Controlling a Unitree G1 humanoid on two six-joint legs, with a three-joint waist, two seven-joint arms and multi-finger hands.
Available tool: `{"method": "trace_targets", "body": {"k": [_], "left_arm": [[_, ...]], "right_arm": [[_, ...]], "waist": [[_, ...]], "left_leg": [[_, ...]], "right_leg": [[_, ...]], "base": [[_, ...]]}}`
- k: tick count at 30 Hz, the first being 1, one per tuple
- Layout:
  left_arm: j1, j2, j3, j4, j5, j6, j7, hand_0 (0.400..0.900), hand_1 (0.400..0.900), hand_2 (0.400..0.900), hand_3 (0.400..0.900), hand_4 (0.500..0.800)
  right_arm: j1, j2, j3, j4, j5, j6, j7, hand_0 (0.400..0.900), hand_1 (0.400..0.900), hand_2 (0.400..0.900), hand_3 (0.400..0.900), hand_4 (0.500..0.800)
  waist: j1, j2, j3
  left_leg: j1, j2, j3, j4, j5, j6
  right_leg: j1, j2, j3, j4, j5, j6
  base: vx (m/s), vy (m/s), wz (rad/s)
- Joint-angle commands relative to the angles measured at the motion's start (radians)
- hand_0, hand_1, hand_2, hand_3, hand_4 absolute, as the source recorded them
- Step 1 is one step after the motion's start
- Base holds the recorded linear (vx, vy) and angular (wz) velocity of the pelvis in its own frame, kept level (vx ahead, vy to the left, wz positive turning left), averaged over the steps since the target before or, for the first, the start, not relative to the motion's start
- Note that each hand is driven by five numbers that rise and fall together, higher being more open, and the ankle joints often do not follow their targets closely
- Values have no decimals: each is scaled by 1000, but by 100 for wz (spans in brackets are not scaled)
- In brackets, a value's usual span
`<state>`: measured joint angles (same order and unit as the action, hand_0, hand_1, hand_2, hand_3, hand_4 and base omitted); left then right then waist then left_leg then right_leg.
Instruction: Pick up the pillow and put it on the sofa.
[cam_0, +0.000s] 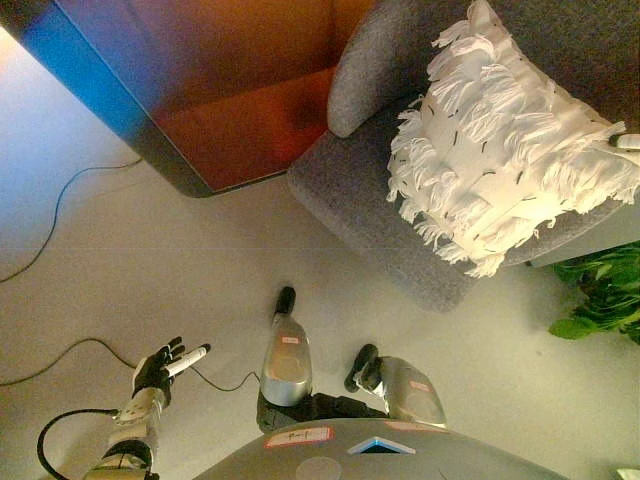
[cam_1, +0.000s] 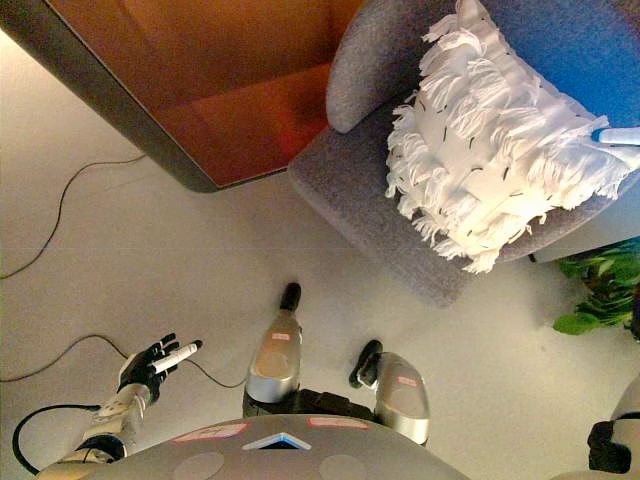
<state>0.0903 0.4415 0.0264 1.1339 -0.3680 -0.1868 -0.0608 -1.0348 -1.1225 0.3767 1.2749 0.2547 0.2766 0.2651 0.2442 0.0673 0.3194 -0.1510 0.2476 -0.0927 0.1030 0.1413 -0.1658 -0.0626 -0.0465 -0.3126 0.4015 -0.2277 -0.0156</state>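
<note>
White fringed pillow (cam_0: 505, 150) lies on the grey sofa (cam_0: 350, 185) seat's front edge, left hand (cam_0: 160, 370) spread and empty, right hand's grip undeterminable; overhanging fringe may let it slide off.

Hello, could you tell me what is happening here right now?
The white fringed pillow lies on the seat of the grey sofa, leaning against its back. The robot stands in front of it. Its left hand is held low over the floor, open and holding nothing. A white fingertip at the pillow's right edge may be its right hand.
</note>
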Motion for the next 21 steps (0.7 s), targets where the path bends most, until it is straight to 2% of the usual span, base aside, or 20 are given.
{"method": "trace_targets", "body": {"k": [1,10,13,17,21], "left_arm": [[44,77,-37,21,-8,-41,25,900,900,900,900,800],[25,58,-50,38,2,-52,10,900,900,900,900,800],[4,42,-65,45,2,-47,20,900,900,900,900,800],[-42,21,-73,46,-17,-20,22,900,900,900,900,800],[-77,2,-73,57,-23,13,39,900,900,900,900,800]], "right_arm": [[-109,-138,46,-31,-78,-34,-7,900,900,900,900,800],[-149,-220,91,-34,-70,-39,37,900,900,900,900,800],[-135,-242,75,-40,-24,-68,57,900,900,900,900,800],[6,-247,-30,-147,99,-113,72,900,900,900,900,800],[281,-179,-242,-315,169,-162,11,900,900,900,900,800]], "waist": [[-43,-85,-139],[-95,-126,-180],[-119,-136,-189],[-168,-147,-207],[-218,-147,-219]], "left_leg": [[-4,21,17,-33,112,-5],[25,30,63,-15,121,-6],[35,33,75,1,116,-6],[57,38,103,19,99,-4],[79,36,129,32,74,-1]], "right_leg": [[92,50,79,-157,44,-8],[122,45,122,-218,80,-1],[121,39,131,-222,86,1],[109,32,149,-214,93,5],[103,28,169,-203,93,9]], "base": [[-4,8,-27],[-46,27,-25],[-72,94,-19],[-79,129,-17],[-65,143,-16]]}}
